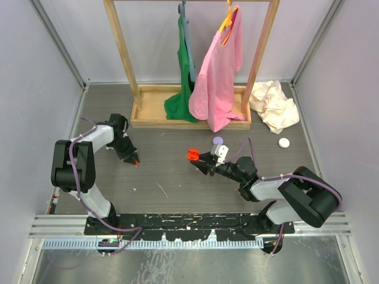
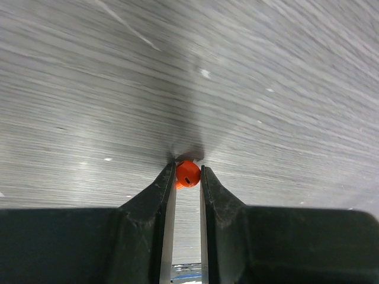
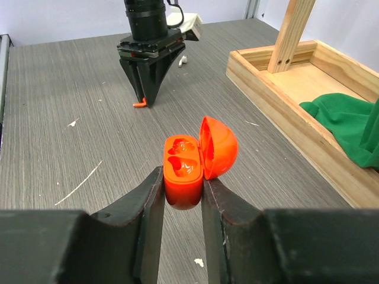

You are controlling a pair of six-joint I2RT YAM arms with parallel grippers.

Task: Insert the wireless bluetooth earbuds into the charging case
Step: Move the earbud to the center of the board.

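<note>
jaws of right gripper [image 3: 183, 177] nearly shut, clamping orange charging case [image 3: 180, 192] by its base, lid [image 3: 220, 147] flipped open, at middle of grey table [image 1: 172, 189]. across to left, left gripper [image 2: 187, 170] pinching orange earbud [image 2: 188, 174] between fingertips [image 2: 167, 177], down at table surface. beyond: wooden rack [image 1: 121, 53], green garment [image 1: 183, 103], pink garment [image 1: 219, 77], cream cloth [image 1: 275, 106].

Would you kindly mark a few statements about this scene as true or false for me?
1. The right gripper holds the charging case with its lid open. True.
2. The left gripper is shut on an orange earbud. True.
3. The charging case is blue. False: it is orange.
4. The left gripper hangs directly over the charging case. False: it is down at the table, apart from it.
5. A yellow shirt hangs on the rack. False: a pink shirt and a green garment do.
</note>
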